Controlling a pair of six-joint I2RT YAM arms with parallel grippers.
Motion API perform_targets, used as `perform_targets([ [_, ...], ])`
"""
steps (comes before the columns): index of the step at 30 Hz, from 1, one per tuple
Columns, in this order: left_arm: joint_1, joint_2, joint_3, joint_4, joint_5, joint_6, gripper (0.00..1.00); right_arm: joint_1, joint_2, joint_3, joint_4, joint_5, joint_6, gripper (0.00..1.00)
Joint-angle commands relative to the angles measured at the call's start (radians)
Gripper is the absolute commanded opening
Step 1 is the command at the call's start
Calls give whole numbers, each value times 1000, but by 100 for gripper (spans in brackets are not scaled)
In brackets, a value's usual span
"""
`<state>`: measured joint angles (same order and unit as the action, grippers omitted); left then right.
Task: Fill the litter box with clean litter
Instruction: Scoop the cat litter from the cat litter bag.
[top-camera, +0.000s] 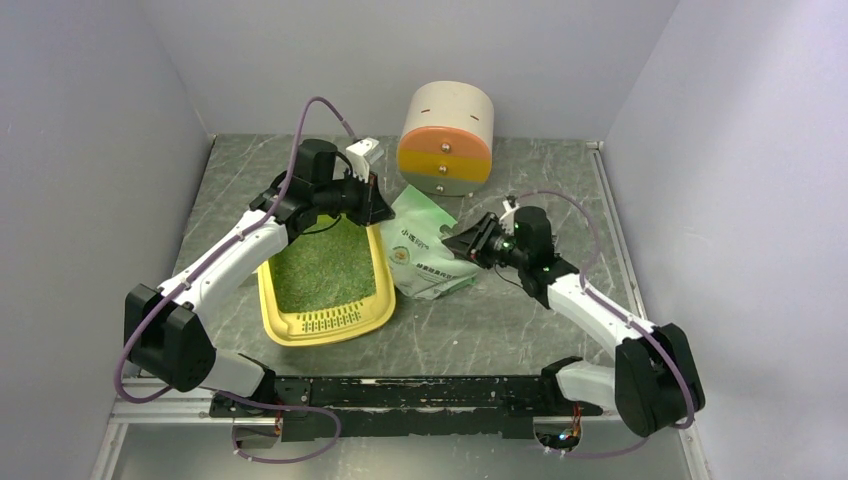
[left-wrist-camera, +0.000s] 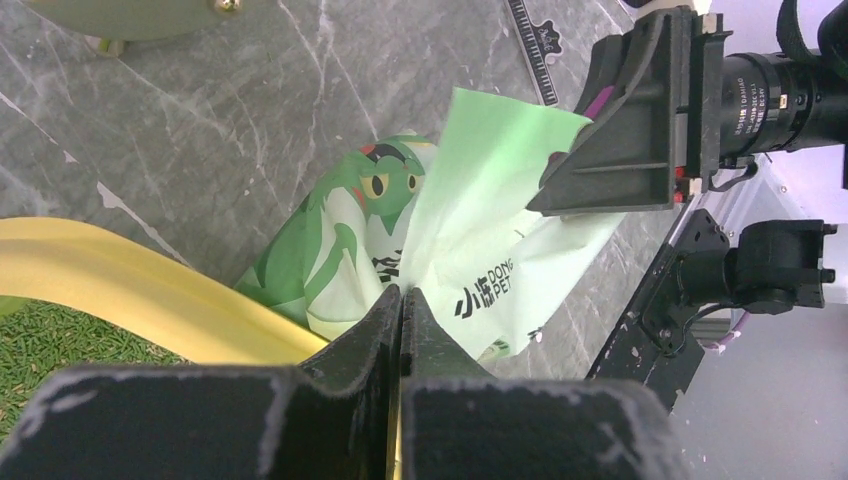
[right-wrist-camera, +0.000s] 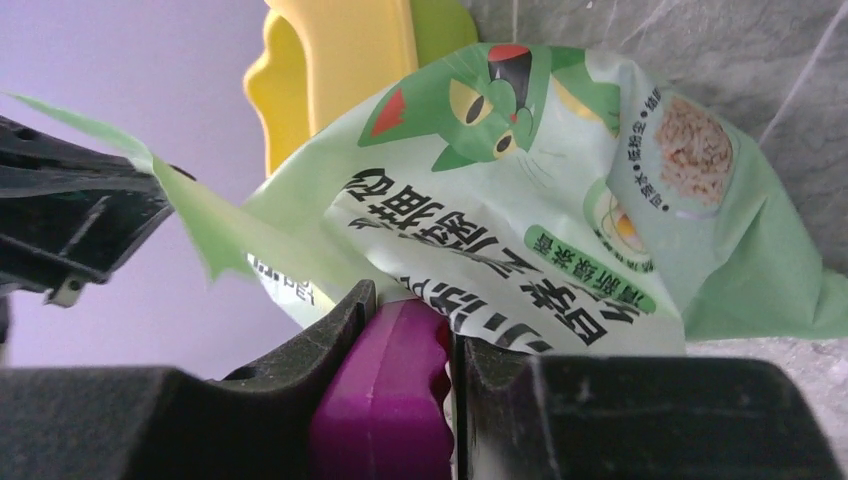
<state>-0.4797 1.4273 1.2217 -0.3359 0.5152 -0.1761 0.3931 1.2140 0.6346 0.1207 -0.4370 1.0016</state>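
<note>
The yellow litter box (top-camera: 372, 318) lies left of centre, grille end nearest the arms. Green litter (top-camera: 322, 265) covers its floor, also seen in the left wrist view (left-wrist-camera: 45, 350). The pale green printed bag (top-camera: 425, 255) lies just right of the box's far end. My left gripper (top-camera: 376, 207) is shut on the bag's top edge (left-wrist-camera: 470, 230), over the box's far right corner (left-wrist-camera: 130, 295). My right gripper (top-camera: 463, 244) is shut on the magenta scoop's handle (right-wrist-camera: 385, 390). The handle goes into the bag's mouth, so the scoop's bowl is hidden.
A round beige, orange and yellow drawer cabinet (top-camera: 447, 138) stands at the back, just behind the bag. Grey walls close in the left, right and back. A black rail (top-camera: 420, 392) runs along the near edge between the arm bases.
</note>
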Motion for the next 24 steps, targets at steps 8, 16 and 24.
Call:
perform_targets([
  [8,4,1,-5,16,-20,9,5,-115,-171,-199,375,-235,337,0],
  [16,5,-10,-7,33,-21,-6,5,-198,-326,-253,289,-243,367,0],
  [24,4,-31,-15,56,-32,-21,5,-334,-499,-312,167,-286,367,0],
])
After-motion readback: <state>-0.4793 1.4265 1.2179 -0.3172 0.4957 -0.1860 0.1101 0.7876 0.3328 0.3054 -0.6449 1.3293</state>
